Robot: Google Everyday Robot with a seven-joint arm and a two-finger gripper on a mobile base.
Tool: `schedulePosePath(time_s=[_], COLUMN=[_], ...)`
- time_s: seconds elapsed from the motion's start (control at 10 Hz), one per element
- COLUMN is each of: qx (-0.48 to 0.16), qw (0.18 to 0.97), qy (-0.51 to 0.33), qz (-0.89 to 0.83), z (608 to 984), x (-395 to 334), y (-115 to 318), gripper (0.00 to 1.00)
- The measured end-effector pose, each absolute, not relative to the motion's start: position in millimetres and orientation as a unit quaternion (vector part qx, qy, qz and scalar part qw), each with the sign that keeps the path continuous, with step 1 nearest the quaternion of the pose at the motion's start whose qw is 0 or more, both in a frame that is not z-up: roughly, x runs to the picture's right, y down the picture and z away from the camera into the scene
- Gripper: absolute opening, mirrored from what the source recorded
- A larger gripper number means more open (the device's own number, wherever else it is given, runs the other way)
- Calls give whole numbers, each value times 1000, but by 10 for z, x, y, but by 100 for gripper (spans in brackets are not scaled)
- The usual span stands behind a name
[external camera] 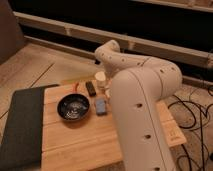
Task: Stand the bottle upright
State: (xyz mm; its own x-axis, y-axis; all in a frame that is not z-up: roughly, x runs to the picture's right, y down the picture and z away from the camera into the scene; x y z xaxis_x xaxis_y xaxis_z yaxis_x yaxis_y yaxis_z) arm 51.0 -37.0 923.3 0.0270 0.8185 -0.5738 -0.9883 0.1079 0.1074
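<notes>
Looming nearest: a bulky white plastic robot arm with small round holes, filling the right half of the view and covering the right part of the table.
Table: a pale wooden slatted tabletop under the arm.
Mat: a dark grey rectangular mat lying along the table's left side.
Pan: a round black pan on the wood, just right of the mat.
Block: a flat blue-grey rectangular block right of the pan, close against the arm's edge.
Bottle: only a pale sliver of the slim whitish bottle shows at the arm's left edge, between the block and the cup; whether it lies or stands cannot be told.
Dark piece: a small black rectangular object behind the pan.
Cup: a short round cream-coloured cup at the table's far edge.
Elbow: the arm's rounded white joint bends above the cup.
Gripper: hidden behind the arm, somewhere over the table; its state cannot be told.
Floor: black cables on the right.
Background: a pale horizontal rail along a dark wall.
</notes>
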Motion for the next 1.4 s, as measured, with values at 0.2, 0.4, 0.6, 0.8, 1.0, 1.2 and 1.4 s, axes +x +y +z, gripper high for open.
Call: schedulePosePath(time_s=[0.2,0.4,0.6,0.8,1.0,1.2,1.4], qx=[-192,-207,-214,-230,-248,-262,-262], qw=[691,690,692,690,691,698,698], qy=[261,275,284,266,240,215,214], qz=[646,636,628,632,635,631,631], z=[9347,9463,9579,9675,9756,9822,9823], x=[420,475,551,489,344,234,231], y=[-252,-135,-120,-191,-270,-302,-304], gripper=[65,65,65,65,65,65,65])
